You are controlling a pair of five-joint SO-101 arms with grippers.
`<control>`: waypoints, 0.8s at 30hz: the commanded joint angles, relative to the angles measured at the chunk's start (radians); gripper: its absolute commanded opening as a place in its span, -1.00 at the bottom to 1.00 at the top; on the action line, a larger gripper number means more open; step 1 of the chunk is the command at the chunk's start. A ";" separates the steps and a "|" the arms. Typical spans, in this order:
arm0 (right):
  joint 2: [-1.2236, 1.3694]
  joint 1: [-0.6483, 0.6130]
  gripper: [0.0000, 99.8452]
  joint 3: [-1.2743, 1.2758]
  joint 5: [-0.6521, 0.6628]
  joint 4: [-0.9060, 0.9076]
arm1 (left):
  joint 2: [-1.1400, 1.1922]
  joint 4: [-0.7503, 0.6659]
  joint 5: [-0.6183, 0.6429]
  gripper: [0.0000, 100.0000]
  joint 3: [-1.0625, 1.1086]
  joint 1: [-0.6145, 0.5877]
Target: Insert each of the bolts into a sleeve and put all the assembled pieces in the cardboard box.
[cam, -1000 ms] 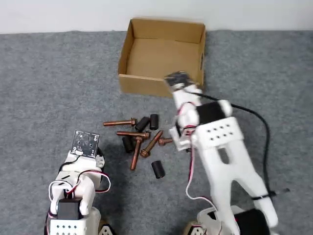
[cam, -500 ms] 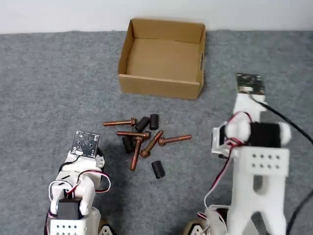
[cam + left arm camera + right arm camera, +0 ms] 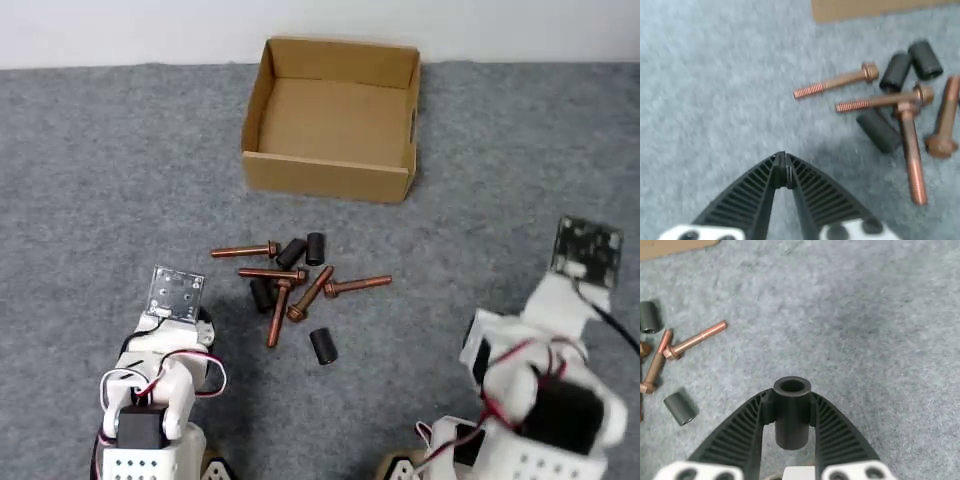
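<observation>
**Inspector:** Box?
**Assistant:** The box (image 3: 325,178) stands open-topped on the carpet (image 3: 100,150).
**Inspector:** Grippers?
**Assistant:** The left gripper (image 3: 782,160) is clenched, tips meeting, out in front of the box and left of the loose parts. The right gripper (image 3: 791,396) clamps a black sleeve (image 3: 791,425), well off the box's right front corner.
**Inspector:** Loose parts?
**Assistant:** Five bolts (image 3: 357,286) lie near the box's front wall. Four sleeves (image 3: 323,346) lie among them.
</observation>
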 commanded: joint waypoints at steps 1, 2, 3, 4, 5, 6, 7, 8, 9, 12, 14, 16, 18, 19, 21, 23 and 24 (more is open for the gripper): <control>-0.093 0.015 -0.98 0.025 -0.011 0.033 | -0.008 0.038 -0.006 -0.98 -0.007 0.031; -0.105 0.016 -0.98 0.037 -0.011 0.033 | -0.008 0.037 -0.006 -0.98 -0.007 0.034; -0.113 0.024 -0.98 0.041 -0.011 0.021 | -0.008 0.038 -0.005 -0.99 -0.007 0.038; -0.114 0.030 -0.98 0.044 -0.011 0.016 | -0.008 0.038 -0.005 -0.99 -0.007 0.038; -0.116 0.036 -0.98 0.048 -0.012 0.012 | -0.008 0.038 -0.003 -0.99 -0.007 0.032; -0.114 0.036 -0.98 0.054 -0.012 0.004 | -0.008 0.037 -0.003 -0.99 -0.010 0.031; -0.116 0.036 -0.98 0.061 -0.012 -0.008 | -0.008 0.037 0.006 -0.99 -0.024 0.031; -0.116 0.036 -0.98 0.077 -0.012 -0.021 | -0.008 0.038 0.029 -0.99 -0.044 0.026; -0.119 0.036 -0.98 0.089 -0.012 -0.031 | -0.008 0.037 0.055 -0.99 -0.067 0.014; -0.122 0.036 -0.98 0.124 -0.012 -0.074 | 0.000 0.043 0.077 -0.99 -0.176 0.006; -0.122 0.036 -0.98 0.160 -0.012 -0.104 | 0.002 0.057 0.075 -0.99 -0.243 0.009; -0.124 0.036 -0.98 0.196 -0.012 -0.122 | 0.025 0.084 0.075 -0.99 -0.305 0.031; -0.124 0.036 -0.98 0.216 -0.012 -0.130 | 0.091 0.107 0.075 -0.98 -0.360 0.058; -0.124 0.036 -0.98 0.219 -0.012 -0.130 | 0.137 0.112 0.075 -0.98 -0.389 0.074; -0.124 0.036 -0.98 0.226 -0.012 -0.128 | 0.252 0.112 0.075 -0.98 -0.444 0.106; -0.124 0.036 -0.98 0.233 -0.012 -0.130 | 0.385 0.115 0.078 -0.98 -0.503 0.137; -0.124 0.036 -0.98 0.239 -0.012 -0.130 | 0.454 0.117 0.080 -0.98 -0.533 0.150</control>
